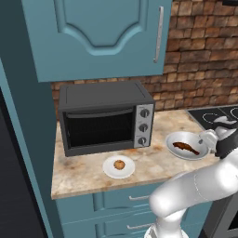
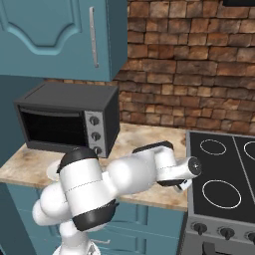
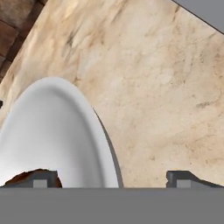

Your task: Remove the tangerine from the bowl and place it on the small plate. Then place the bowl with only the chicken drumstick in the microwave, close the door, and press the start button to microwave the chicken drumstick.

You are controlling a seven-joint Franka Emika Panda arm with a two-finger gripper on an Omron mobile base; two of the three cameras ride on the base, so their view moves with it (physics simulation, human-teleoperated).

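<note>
The small orange-brown tangerine sits on the small flat white plate, which lies on the beige marbled stone counter in front of the dark grey toaster oven with three knobs. To the plate's right, well apart, the shallow light-grey bowl rests on the same counter with the dark brown curved chicken drumstick inside. The white arm's two-finger gripper hangs at the bowl's right rim; in the hand view its dark fingertips are spread, one over the bowl's inside near the drumstick, the other over bare counter, the rim between them. A black stovetop adjoins the counter
</note>
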